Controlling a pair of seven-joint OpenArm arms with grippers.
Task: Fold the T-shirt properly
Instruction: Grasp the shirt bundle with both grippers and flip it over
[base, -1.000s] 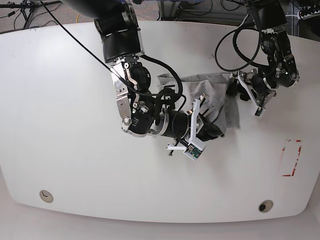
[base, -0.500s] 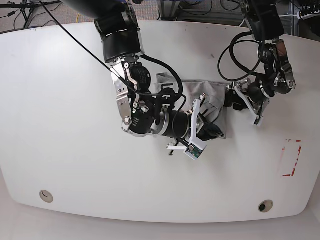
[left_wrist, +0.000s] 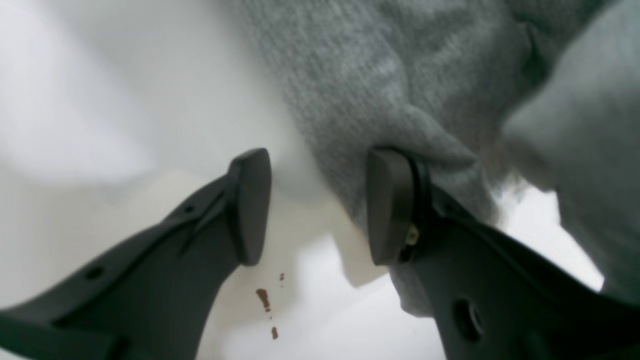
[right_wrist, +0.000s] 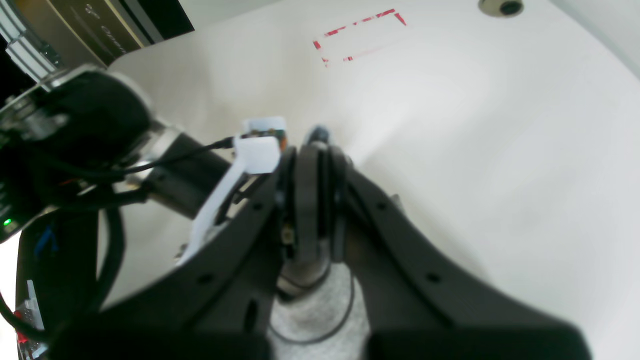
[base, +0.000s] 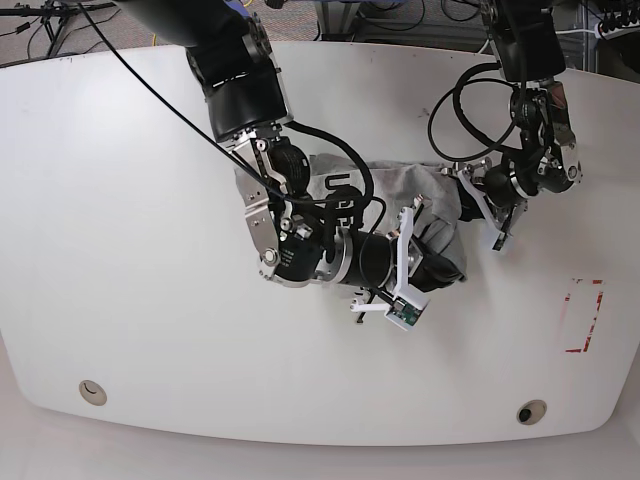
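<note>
The heather-grey T-shirt (base: 400, 185) lies bunched at mid-table between my two arms, with dark lettering (base: 338, 192) showing at its left part. My left gripper (base: 468, 200) is at the shirt's right edge. In the left wrist view it (left_wrist: 315, 205) is open, and grey cloth (left_wrist: 380, 85) lies behind the right finger (left_wrist: 390, 205). My right gripper (base: 440, 265) is at the shirt's lower right edge. In the right wrist view it (right_wrist: 312, 200) is shut, with grey cloth (right_wrist: 315, 305) showing between the finger bases.
A red tape rectangle (base: 583, 315) marks the white table at the right; it also shows in the right wrist view (right_wrist: 357, 37). Round holes sit near the front edge at left (base: 92, 391) and right (base: 531, 411). Black cables hang off both arms.
My left gripper has moved slightly left, and the shirt now spreads a bit wider. My right arm has shifted right and slightly down with the cloth.
</note>
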